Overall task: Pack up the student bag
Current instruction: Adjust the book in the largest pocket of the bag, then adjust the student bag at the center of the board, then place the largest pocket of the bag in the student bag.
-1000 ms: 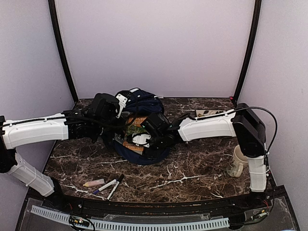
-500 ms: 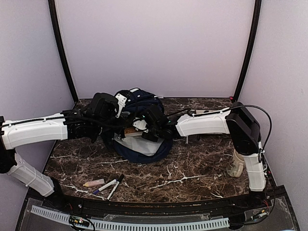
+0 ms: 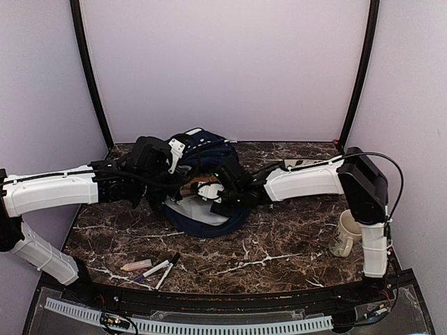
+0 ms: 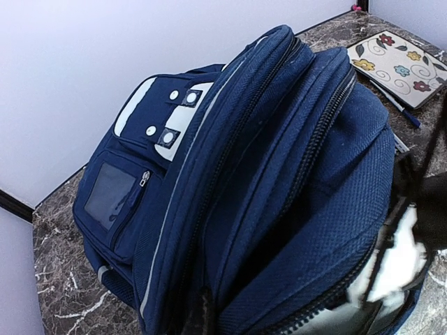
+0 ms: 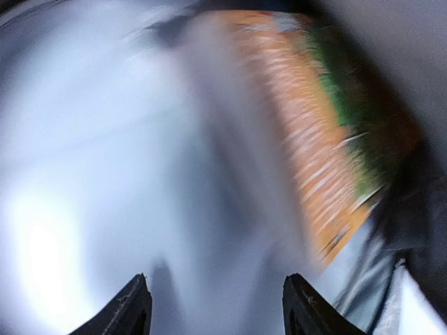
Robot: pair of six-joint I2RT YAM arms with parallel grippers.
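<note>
Evidently packing is midway: the student bag point(image 4: 265, 174) lies at the back centre of the counter point(image 3: 279, 244), left gripper point(image 3: 170, 178) closed at its mouth, right gripper point(image 5: 215, 286) open inside above an orange book point(image 5: 328, 139). Next, it must withdraw without snagging.

Soft, even light fills the overhead view, leaving only faint shadows on the marble tabletop point(image 3: 279, 258). The left wrist view is sharp on the student bag point(image 4: 279, 174), with wide-angle bending at its edges. The right wrist view is smeared by motion blur, white glare at left, only its fingertips point(image 5: 130, 311) crisp
</note>
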